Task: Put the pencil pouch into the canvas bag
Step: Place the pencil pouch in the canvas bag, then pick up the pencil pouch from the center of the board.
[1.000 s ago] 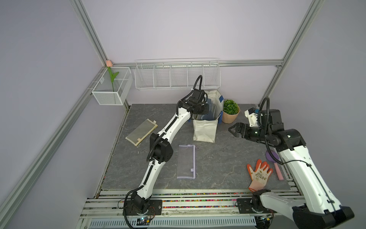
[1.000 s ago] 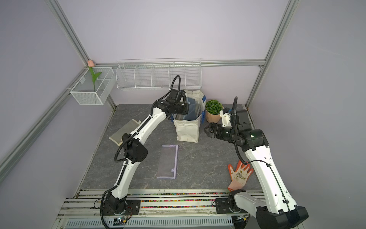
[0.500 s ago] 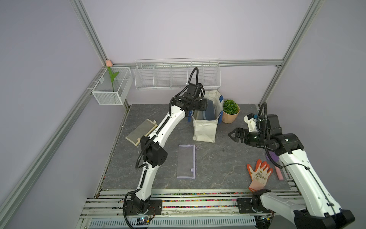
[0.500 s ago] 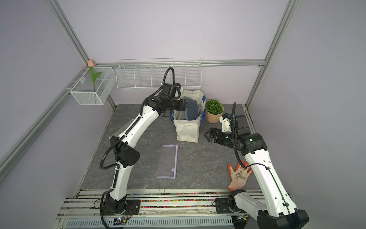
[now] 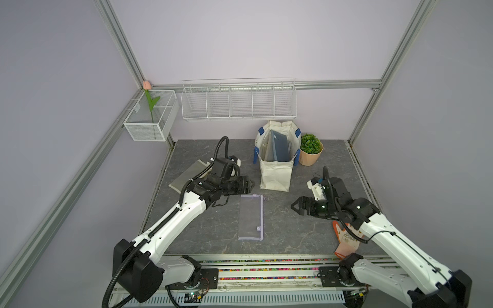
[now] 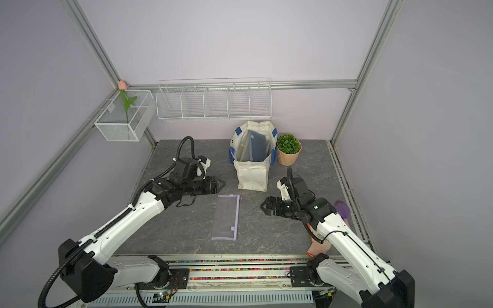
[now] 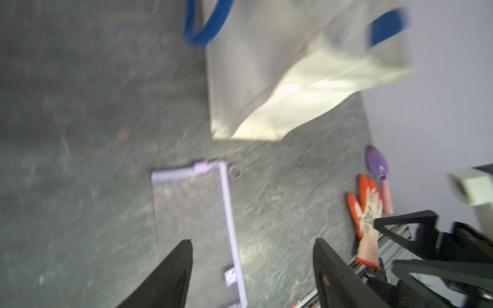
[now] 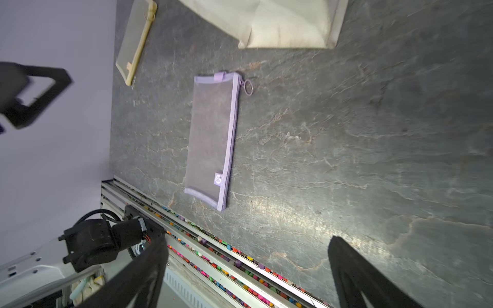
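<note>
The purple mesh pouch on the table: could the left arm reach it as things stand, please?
Probably yes: the left gripper, open, hangs close by the purple mesh pouch, with nothing between them.

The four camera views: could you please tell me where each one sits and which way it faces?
Top views: high above the arms' bases, looking down on the table, canvas bag, both arms, left hand and right hand.
Left wrist: on the left arm, looking past its own fingers at the purple mesh pouch and bag; the right hand shows too.
Right wrist: on the right arm, looking past its fingers at the same pouch; the left hand shows too.
Shared: all four show that pouch and the bag.
</note>
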Tool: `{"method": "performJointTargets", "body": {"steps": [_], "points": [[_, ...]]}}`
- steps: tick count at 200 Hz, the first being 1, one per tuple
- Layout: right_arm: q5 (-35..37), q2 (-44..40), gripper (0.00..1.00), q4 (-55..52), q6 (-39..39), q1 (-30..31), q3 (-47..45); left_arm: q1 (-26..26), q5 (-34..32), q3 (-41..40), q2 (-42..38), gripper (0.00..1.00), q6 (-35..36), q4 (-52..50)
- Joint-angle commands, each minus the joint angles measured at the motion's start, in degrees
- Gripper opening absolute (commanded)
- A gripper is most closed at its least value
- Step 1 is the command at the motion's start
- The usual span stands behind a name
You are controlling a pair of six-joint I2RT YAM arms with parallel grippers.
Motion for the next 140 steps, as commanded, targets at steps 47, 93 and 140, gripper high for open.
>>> {"method": "performJointTargets", "body": {"steps": [47, 93, 140], "points": [[1.49, 18.34, 0.96, 28.77, 5.0, 9.44, -5.1, 6.83, 11.19, -16.73, 2.06, 0.73, -4.32, 11.87], [0.46, 30.5, 0.98, 37.53, 6.83, 13.54, -3.56, 7.0, 13.51, -21.26, 9.39, 0.71, -5.49, 20.76], [-0.92, 37.13, 0.99, 42.1, 8.42, 13.73, -3.32, 6.9, 14.48, -26.2, 12.42, 0.68, -8.13, 29.11]]}}
